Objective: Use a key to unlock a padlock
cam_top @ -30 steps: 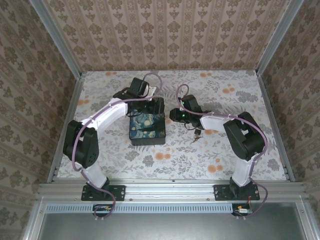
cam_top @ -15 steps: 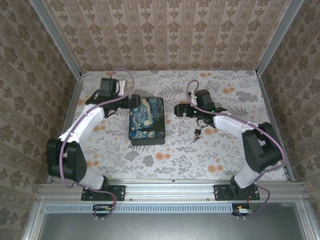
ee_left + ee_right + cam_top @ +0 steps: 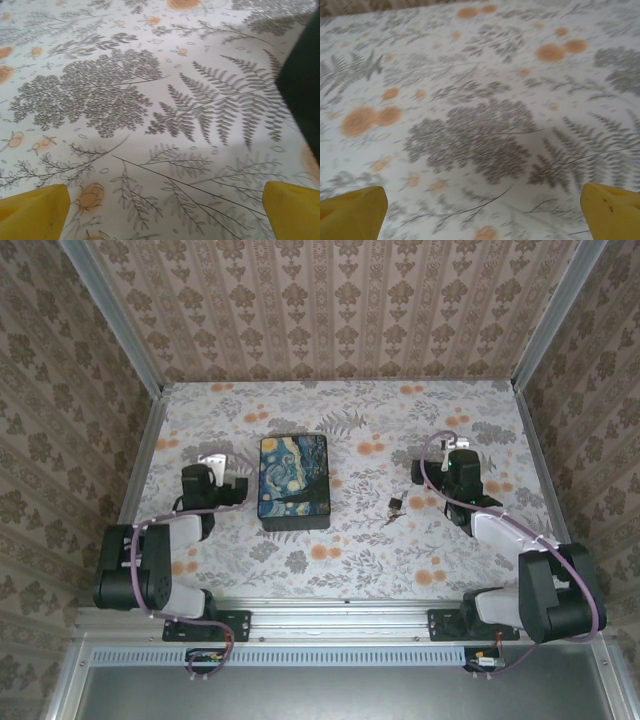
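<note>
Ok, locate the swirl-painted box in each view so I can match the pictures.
Top external: painted box left of centre, between the two arms.
Left wrist: likely the painted box, a dark mass at the right edge.
Shared landmark: the fern-and-orange-flower tablecloth, in all three views.

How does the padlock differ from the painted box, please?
The box is far larger than the padlock. The box is painted in blue and yellow swirls; the padlock is plain dark. The box lies left of centre, the padlock right of it. Both rest on the table, ungripped.
</note>
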### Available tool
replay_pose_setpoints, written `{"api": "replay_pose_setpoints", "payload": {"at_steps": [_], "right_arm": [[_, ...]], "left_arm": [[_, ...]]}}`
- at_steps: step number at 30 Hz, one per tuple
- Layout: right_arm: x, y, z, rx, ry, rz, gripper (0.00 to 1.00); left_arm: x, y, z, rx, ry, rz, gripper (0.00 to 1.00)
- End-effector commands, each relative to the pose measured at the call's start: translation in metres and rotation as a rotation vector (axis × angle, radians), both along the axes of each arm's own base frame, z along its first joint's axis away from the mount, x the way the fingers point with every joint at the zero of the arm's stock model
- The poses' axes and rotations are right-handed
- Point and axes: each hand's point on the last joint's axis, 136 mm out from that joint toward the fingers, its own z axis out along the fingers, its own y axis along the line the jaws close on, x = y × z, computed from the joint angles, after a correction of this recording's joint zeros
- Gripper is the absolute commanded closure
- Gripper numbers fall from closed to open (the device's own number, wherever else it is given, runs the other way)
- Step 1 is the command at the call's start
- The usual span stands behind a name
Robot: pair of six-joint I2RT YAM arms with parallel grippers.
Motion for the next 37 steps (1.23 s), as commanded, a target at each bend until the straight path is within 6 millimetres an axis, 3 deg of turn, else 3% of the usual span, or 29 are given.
{"api": "replay_pose_setpoints", "payload": {"at_steps": [1, 3, 5, 9, 13, 18, 37], "right_arm": [[0.019, -0.017, 0.048, -0.062, -0.240, -0.018, 0.00], [0.025, -0.012, 0.050, -0.111, -0.286, 0.036, 0.00], [0.027, -0.019, 0.045, -0.122, -0.207, 0.033, 0.00], [0.009, -0.018, 0.055, -0.098, -0.236, 0.060, 0.00], [0.008, -0.018, 0.021, -0.080, -0.157, 0.068, 0.00], [0.018, -0.013, -0.020, -0.042, -0.215, 0.081, 0.00], [0.024, -0.015, -0.024, -0.035, -0.151, 0.075, 0.00]], "left_arm": [[0.020, 0.010, 0.034, -0.038, -0.232, 0.009, 0.00], [0.023, 0.012, 0.033, -0.062, -0.201, 0.002, 0.00], [0.024, 0.013, 0.030, -0.063, -0.178, 0.014, 0.00], [0.025, 0.014, 0.031, -0.056, -0.181, 0.018, 0.00], [0.026, 0.014, 0.030, -0.038, -0.179, 0.032, 0.00], [0.026, 0.020, 0.030, -0.005, -0.180, 0.088, 0.00], [0.026, 0.017, 0.030, -0.005, -0.180, 0.070, 0.00]]}}
